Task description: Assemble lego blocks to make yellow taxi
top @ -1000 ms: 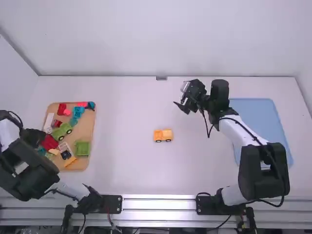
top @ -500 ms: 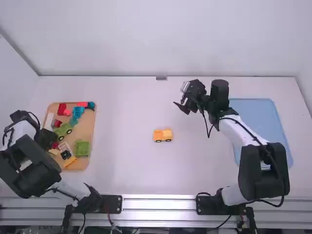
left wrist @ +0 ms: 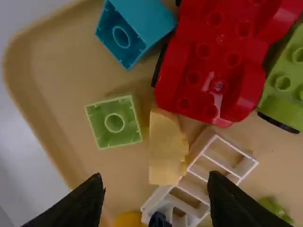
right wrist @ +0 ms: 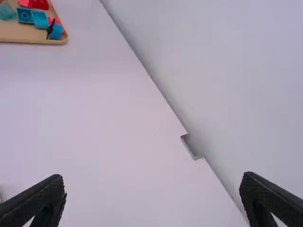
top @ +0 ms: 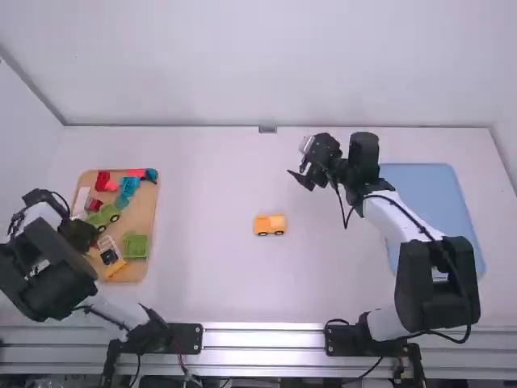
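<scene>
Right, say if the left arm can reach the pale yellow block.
Probably yes: the left gripper hangs open above the block, which lies mostly uncovered, though a red piece crowds one end.

From where I'm standing, the left gripper (top: 79,234) is covering part of the tan tray's (top: 145,208) left side, its fingertips blurring together. In the left wrist view, red (left wrist: 210,75) and green (left wrist: 284,111) wheeled pieces inside the tray are running past the edge.
</scene>
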You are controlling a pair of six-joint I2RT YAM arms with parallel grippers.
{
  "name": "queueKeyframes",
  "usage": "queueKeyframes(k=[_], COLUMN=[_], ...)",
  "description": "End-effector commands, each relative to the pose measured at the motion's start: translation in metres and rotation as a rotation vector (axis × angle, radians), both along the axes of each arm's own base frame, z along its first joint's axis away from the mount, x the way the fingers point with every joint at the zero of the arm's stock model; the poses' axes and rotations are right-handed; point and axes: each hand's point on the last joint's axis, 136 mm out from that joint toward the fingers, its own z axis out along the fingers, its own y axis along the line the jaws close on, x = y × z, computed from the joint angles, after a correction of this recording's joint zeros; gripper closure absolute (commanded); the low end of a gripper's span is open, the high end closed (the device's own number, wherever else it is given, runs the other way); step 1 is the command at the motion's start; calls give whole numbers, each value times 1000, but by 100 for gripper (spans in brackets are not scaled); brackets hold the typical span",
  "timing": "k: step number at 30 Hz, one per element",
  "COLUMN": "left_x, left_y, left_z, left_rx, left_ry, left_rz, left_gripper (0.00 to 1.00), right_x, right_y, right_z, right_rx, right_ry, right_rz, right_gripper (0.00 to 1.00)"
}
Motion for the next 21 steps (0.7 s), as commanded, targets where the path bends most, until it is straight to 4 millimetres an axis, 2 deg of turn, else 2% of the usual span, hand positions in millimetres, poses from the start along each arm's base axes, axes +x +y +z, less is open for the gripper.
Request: queueKeyframes(k=[1, 8, 11, 15, 21], left_x=[1, 1, -4, 1, -5], left_y=[-4, 3, 9, 1, -4], left_z=[-15, -22, -24, -32, -42], left_rx=[-61, -46, -4, -36, -40], left_ry=[42, 66, 90, 54, 54], left_rz=[-22, -3, 41, -18, 7], left_gripper=[48, 59, 57, 57, 60], right_x=[-2, -2, -2, -2, -2], right_y=[0, 0, 0, 0, 0], right_z=[7, 7, 7, 8, 9], right_rx=[10, 10, 10, 11, 12], right_ry=[-10, -9, -7, -12, -18], right_rz=[6, 5, 5, 5, 6], right_gripper=[2, 2, 2, 2, 2])
